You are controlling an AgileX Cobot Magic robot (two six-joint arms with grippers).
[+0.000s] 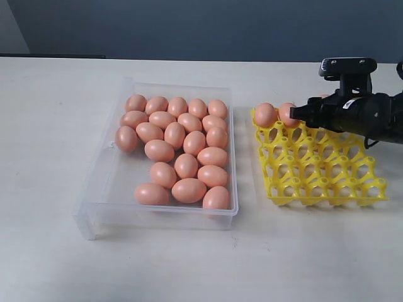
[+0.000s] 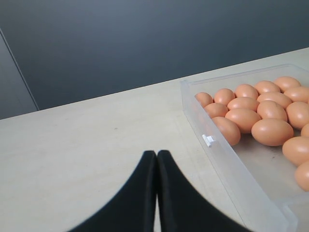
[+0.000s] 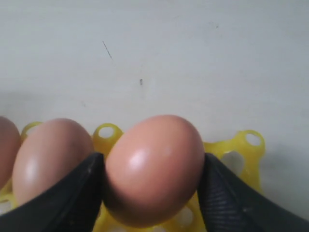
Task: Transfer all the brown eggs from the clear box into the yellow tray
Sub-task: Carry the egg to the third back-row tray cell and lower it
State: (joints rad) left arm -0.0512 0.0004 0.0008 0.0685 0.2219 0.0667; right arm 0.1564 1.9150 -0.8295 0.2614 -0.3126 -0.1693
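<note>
**Stock:** brown eggs (image 1: 176, 151). Most lie loose in the clear box (image 1: 101, 189), which is at 9 o'clock from the yellow tray (image 1: 327, 182).

**Right gripper (image 3: 152, 159):** pinching the held egg (image 3: 154, 183) on both flanks, low over a cup on the tray's 12 o'clock edge, just beside a seated egg (image 3: 48, 159).

**Left gripper (image 2: 156, 153):** fingers pressed together, empty, beside the box.

**Step, by your reading:** placing.

**Next:** settle the egg into its cup and spread the fingers. Lift clear without nudging the neighbour, then swing to 9 o'clock for another.
</note>
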